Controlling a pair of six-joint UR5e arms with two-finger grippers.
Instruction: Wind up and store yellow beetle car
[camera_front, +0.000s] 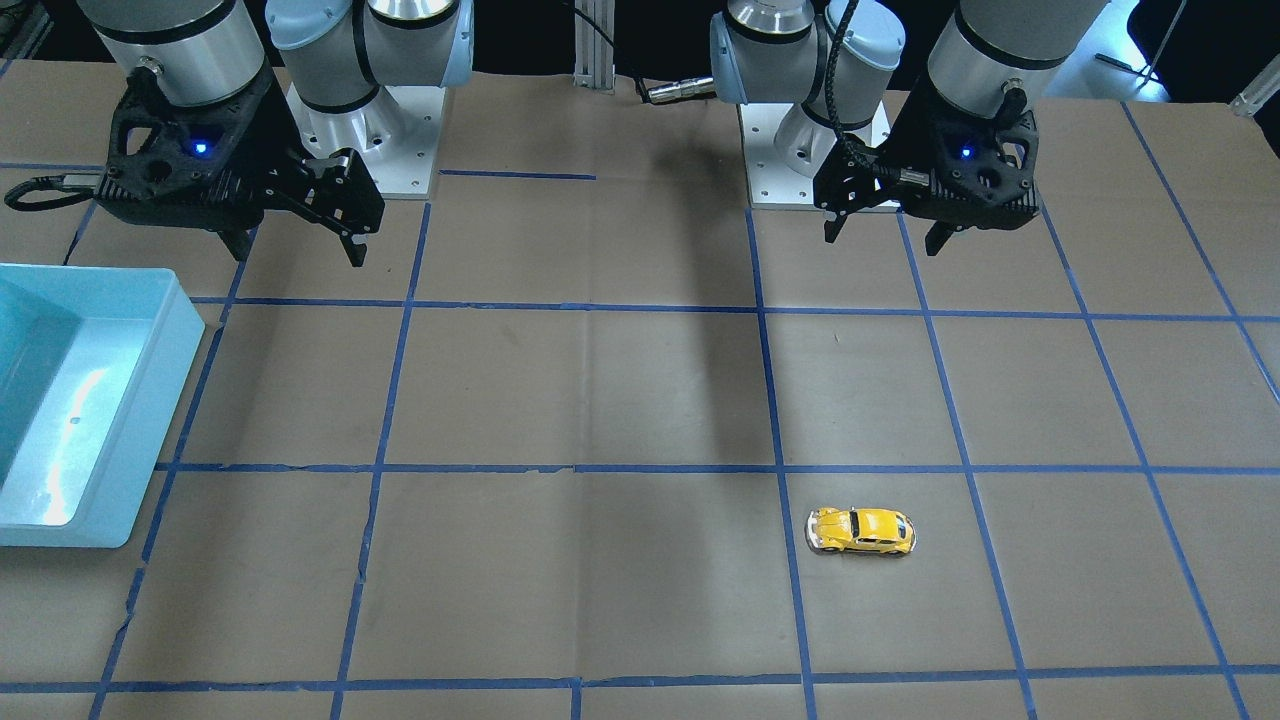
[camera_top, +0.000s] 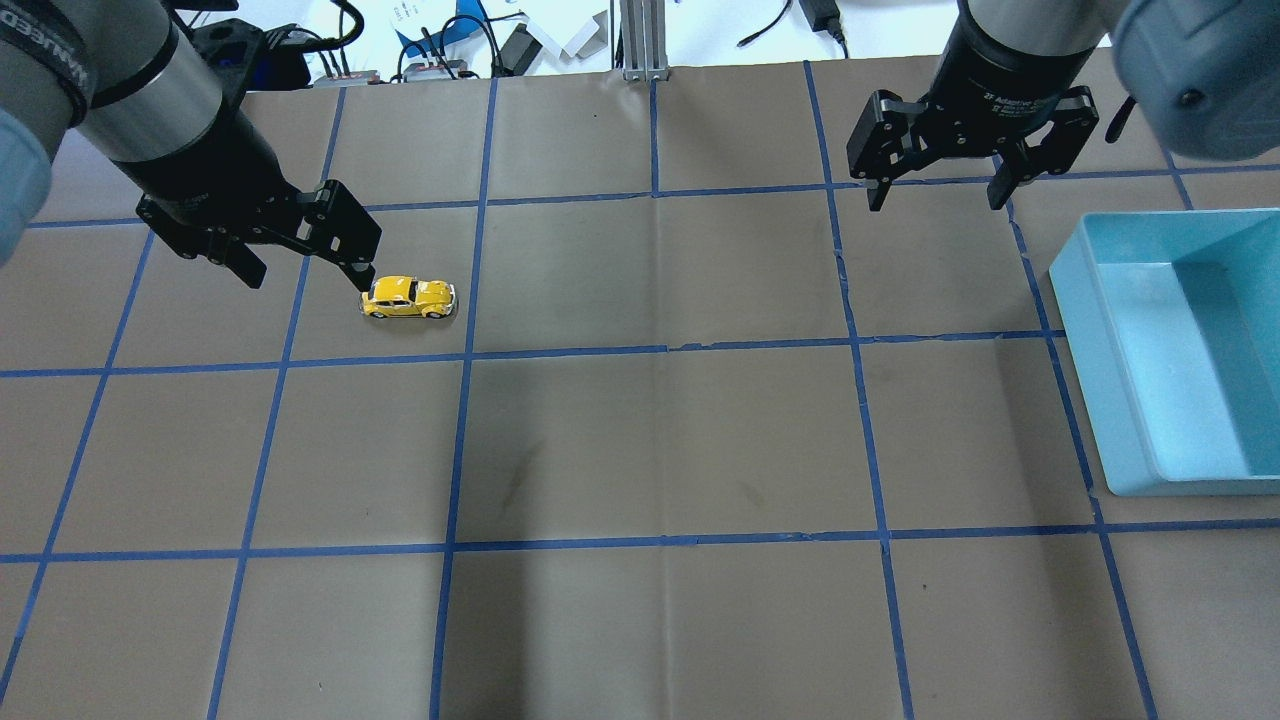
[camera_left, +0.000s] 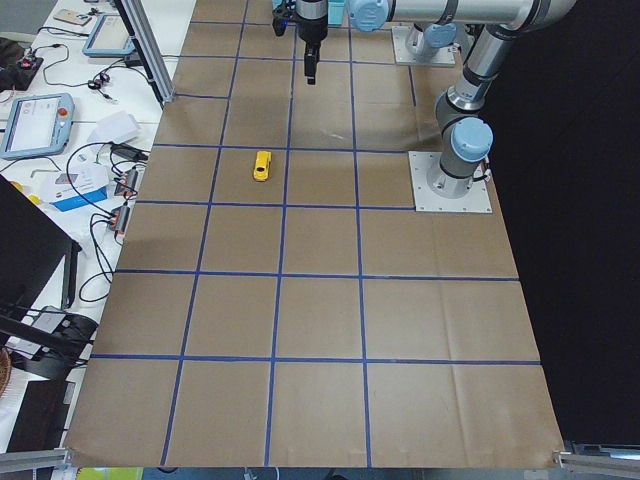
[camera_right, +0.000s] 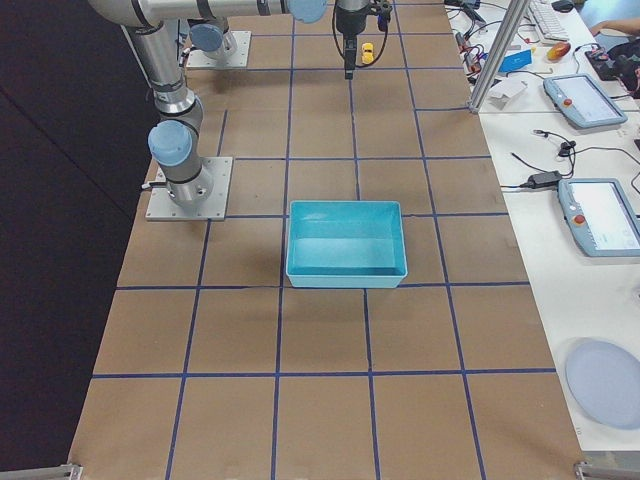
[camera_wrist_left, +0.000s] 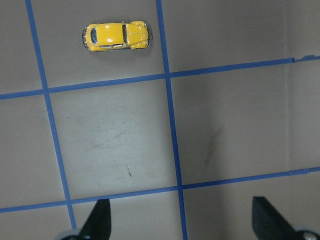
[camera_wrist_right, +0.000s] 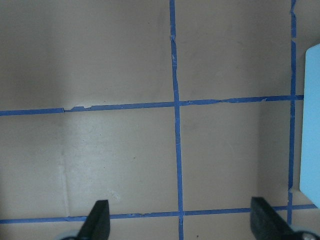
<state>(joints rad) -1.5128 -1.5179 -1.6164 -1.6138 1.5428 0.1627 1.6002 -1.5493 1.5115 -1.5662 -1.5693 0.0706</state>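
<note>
Yellow beetle car (camera_front: 861, 530) waits ungrasped on the tabletop (camera_front: 600, 400); left pincer (camera_front: 886, 238) and right pincer (camera_front: 298, 250) gape apart; left should reach it.

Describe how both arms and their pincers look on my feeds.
Both arms are silver-grey tubes with pale blue joint caps. The black two-finger left pincer and black two-finger right pincer have open-framed bodies, each wrist mount showing a blue light. A black cable runs down the left wrist; one loops beside the right. White lettering marks the right pincer's collar.
</note>
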